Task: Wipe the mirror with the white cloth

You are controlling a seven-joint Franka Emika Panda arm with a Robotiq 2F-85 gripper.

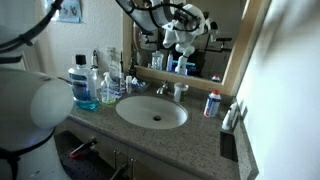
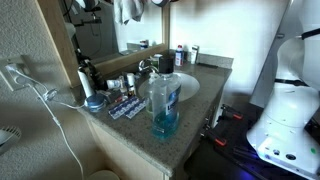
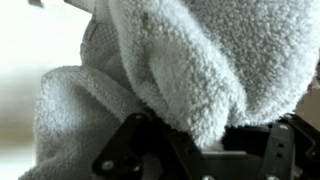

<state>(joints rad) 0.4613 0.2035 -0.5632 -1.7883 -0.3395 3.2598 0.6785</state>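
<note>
- While the hand (image 1: pixel 181 21) clenches the fluffy white terry cloth (image 3: pixel 190 70) up at the wood-framed wall mirror (image 1: pixel 225 28), we should hold that grip firm.
- We press lightly, flat to the glass.
- We sweep in overlapping strokes.

no legible text anywhere
</note>
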